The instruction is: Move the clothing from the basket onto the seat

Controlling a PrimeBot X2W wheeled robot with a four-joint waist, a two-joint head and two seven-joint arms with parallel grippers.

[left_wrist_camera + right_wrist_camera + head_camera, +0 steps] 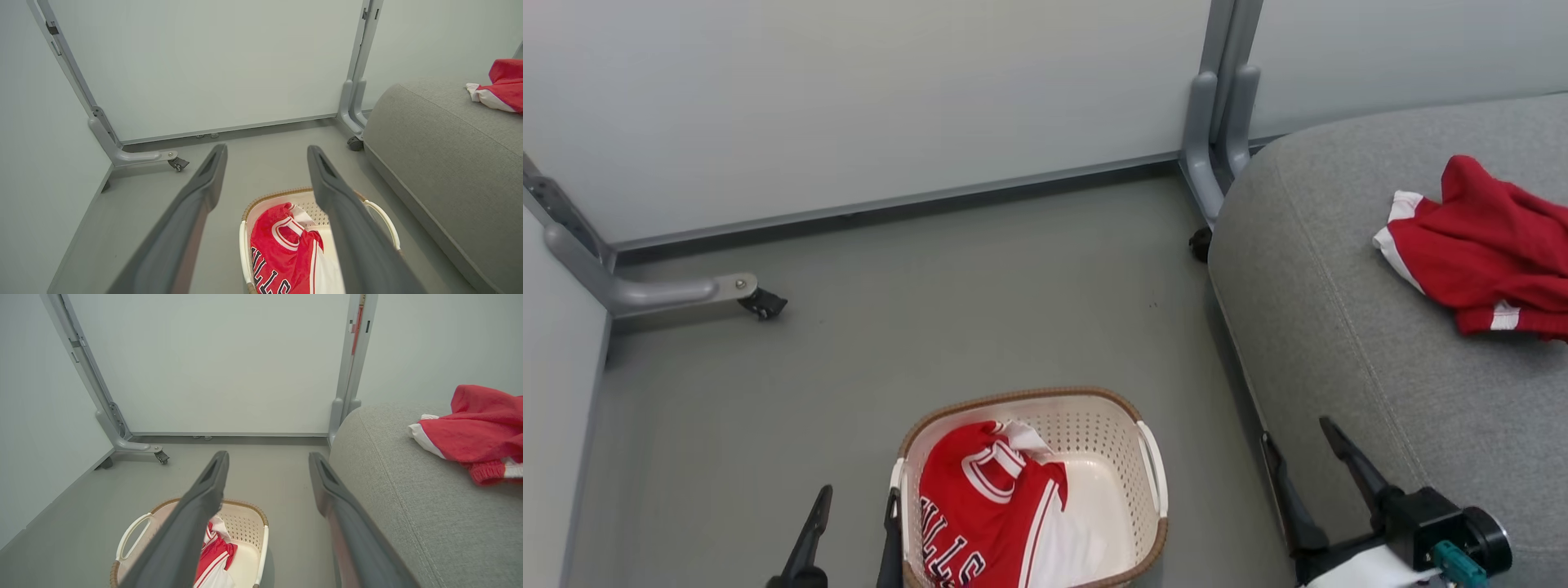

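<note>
A red jersey (984,510) with white panels and dark-outlined lettering lies crumpled in the left half of the cream basket (1147,461) on the floor; it also shows in the left wrist view (282,255) and the right wrist view (214,551). Red shorts (1490,249) with white trim rest on the grey seat (1339,327) at the right. My left gripper (858,510) stands open just left of the basket's rim, nothing between its fingers. At the seat's front edge my right gripper (1294,445) is open too, with nothing in it.
Pale partition panels close off the back and left. A grey panel foot with a caster (760,304) juts onto the floor at the left, and another upright post (1217,122) stands at the seat's far corner. Grey floor lies between basket and panels.
</note>
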